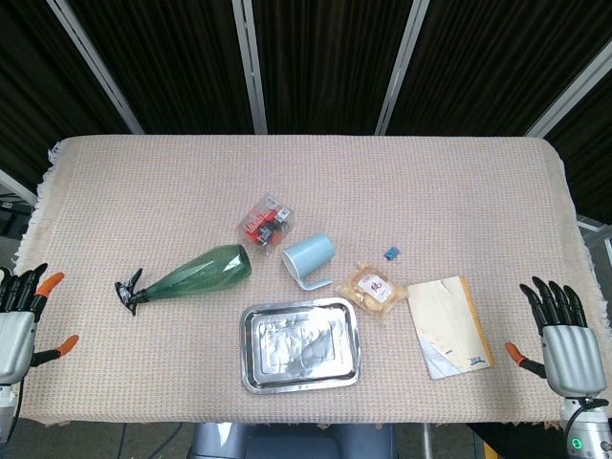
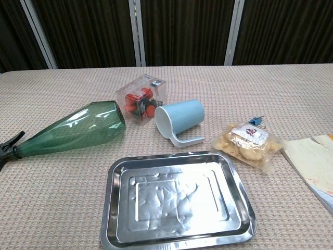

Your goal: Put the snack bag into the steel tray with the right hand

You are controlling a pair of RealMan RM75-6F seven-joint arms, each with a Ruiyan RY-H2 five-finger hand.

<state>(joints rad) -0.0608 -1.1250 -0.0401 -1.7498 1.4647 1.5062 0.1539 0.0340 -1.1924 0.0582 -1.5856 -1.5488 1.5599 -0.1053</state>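
At the near table edge, both hands sit parked at the corners in the head view: right hand (image 1: 568, 337) off the near right corner, fingers spread and pointing up, holding nothing. Left hand (image 1: 19, 317) mirrors it at the near left, also spread and empty. Neither shows in the chest view.

Step in hand, my read: pre-reach. Nothing grasped, nothing in the steel tray (image 2: 114, 208) yet. It lies near centre, bare and reflective.

Just past the tray's far right corner lies the snack bag (image 2: 248, 143), flat on the cloth, clear film with pale pieces inside and a red-and-white label. Close to the tray rim but apart from it. The notebook (image 1: 448, 325) lies between the bag and the right hand, so the bag is well apart from that hand, inboard and slightly farther out.

Next move calls for: the right hand reaching left over the notebook, coming down on the bag, closing on it from above, then a short carry left and toward the near edge into the tray. Film looks slippery and crinkly, so expect a poor grip if it's pinched only at the edge.

Farther out: blue cup (image 2: 179, 120) on its side just left of the bag, small blue clip (image 1: 390, 252) beyond the bag, green spray bottle (image 2: 73, 130) lying to the left, clear box of red parts (image 2: 141, 98) behind the cup.
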